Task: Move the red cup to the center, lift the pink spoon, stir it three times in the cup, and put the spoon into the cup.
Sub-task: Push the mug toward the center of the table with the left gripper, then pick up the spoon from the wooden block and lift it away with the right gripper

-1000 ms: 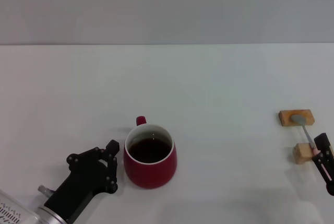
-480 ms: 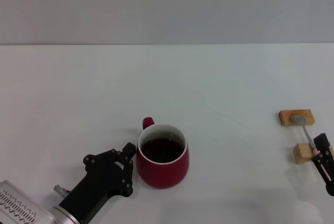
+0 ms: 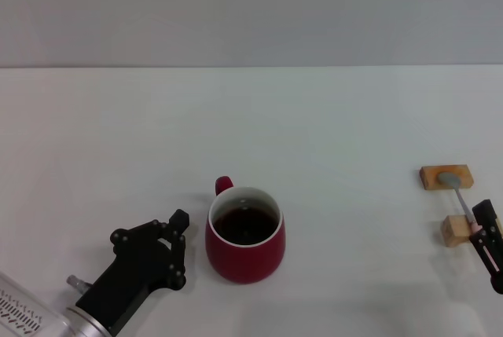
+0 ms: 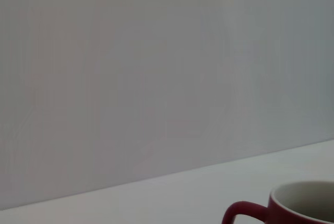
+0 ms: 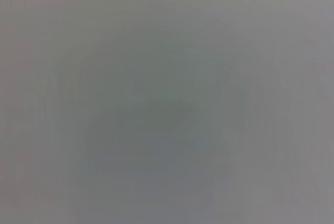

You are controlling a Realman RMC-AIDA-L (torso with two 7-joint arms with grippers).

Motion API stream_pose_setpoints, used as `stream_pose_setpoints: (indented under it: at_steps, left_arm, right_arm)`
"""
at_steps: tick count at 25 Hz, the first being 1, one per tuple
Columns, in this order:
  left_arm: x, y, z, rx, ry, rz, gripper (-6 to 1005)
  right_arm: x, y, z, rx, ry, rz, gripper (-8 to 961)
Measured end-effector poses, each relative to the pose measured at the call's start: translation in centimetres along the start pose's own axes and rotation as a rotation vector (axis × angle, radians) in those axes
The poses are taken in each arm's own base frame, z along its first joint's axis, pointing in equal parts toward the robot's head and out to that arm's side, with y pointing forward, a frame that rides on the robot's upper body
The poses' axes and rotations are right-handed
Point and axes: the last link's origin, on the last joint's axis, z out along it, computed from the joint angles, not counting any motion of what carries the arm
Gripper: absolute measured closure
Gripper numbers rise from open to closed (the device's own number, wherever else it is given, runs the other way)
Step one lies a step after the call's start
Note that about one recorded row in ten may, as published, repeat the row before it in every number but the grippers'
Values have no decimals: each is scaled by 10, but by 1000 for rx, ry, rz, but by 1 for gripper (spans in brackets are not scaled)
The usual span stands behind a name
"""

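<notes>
Head view: left gripper [image 3: 179,244] backing off cup [image 3: 245,235], fingers shut; cup now centred. Right gripper [image 3: 486,236] waiting by spoon [image 3: 465,205], fingers unclear.

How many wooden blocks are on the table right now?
2. Both are at the table's right edge: the farther block sits under the pink spoon's bowl, and the nearer block sits under its handle, beside the right tool. No others are visible.

1. Red cup [image 4: 292,205]: in the left wrist view, cut off by the frame edge; only rim and handle show.
2. Right tool [image 3: 489,244]: partly beyond the head view's edge.
3. Right wrist view: uniform blur.
</notes>
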Motion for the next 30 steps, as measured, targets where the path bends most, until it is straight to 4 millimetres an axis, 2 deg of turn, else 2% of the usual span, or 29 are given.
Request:
stream_pose_setpoints:
  at_steps: [19,23,30]
  left_arm:
    - [2,14,2,-59,8,-7,1000]
    - [2,1,-5,-4,18,-1,1000]
    - [7,-51,-34,220,89,-36,1000]
  right_arm:
    - [0,0,0,0,1,0,131]
    - [0,0,0,0,0,0,131]
    - [0,-1,0,-1,2,-4,130]
